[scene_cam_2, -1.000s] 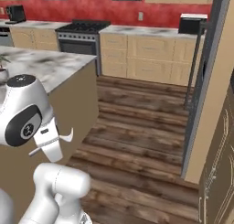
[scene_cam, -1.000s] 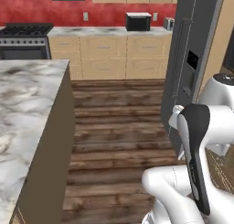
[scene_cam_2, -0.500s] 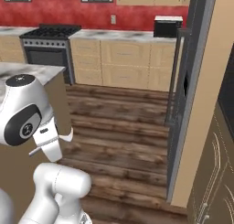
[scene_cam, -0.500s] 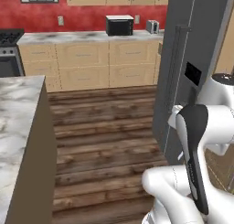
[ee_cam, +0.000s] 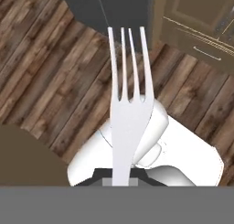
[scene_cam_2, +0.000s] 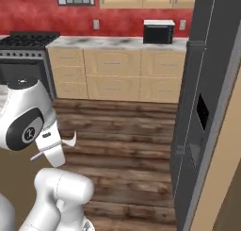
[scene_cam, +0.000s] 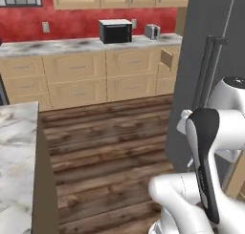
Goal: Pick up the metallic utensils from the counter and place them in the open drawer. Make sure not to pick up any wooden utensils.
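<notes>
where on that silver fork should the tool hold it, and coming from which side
Grip the fork low on its flat handle, as the tool does now: shut across the narrow stem with the four tines pointing away, out along the hand view. The handle is slim and straight, while the head widens and splits into thin prongs that give little to clamp. Coming at the handle end, pads on its broad faces, seems best.

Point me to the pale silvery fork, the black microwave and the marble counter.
pale silvery fork [ee_cam: 130, 122], hand view, neck below the tines
black microwave [scene_cam: 115, 32], left base view, front
marble counter [scene_cam: 14, 166], left base view, bare top
</notes>
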Available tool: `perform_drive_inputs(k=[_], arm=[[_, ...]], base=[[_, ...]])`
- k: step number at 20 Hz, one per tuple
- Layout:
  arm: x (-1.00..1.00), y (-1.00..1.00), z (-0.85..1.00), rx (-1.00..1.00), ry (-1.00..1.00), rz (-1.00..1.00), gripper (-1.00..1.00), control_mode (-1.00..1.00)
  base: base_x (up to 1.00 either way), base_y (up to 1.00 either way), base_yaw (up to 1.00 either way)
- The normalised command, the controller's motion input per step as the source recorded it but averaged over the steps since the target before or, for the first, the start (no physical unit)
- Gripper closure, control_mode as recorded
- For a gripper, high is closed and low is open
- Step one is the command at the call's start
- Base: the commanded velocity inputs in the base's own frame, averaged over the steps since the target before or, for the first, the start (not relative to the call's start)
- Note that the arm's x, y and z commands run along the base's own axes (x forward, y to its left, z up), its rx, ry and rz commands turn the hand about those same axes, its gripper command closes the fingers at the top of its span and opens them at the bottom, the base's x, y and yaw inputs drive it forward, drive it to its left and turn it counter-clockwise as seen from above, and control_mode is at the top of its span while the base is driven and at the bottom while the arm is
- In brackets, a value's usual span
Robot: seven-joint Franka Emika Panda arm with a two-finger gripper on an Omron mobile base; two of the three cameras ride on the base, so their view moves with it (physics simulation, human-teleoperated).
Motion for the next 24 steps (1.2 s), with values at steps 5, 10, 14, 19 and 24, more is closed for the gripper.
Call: perform_drive_inputs(k=[5, 10, 14, 19, 24], arm=[[0.00, 0.00, 0.00, 0.00, 0.00, 0.00, 1.00, 1.00], [0.00, 0.00, 0.00, 0.00, 0.00, 0.00, 1.00, 1.00], [0.00, 0.00, 0.00, 0.00, 0.00, 0.00, 1.00, 1.00], [0.00, 0.00, 0.00, 0.00, 0.00, 0.00, 1.00, 1.00], [0.00, 0.00, 0.00, 0.00, 0.00, 0.00, 1.00, 1.00]], base=[[1.00, 0.73, -0.14], [1.00, 0.07, -0.09], [1.00, -0.21, -0.06], [1.00, -0.22, -0.08], [1.00, -0.16, -0.12]])
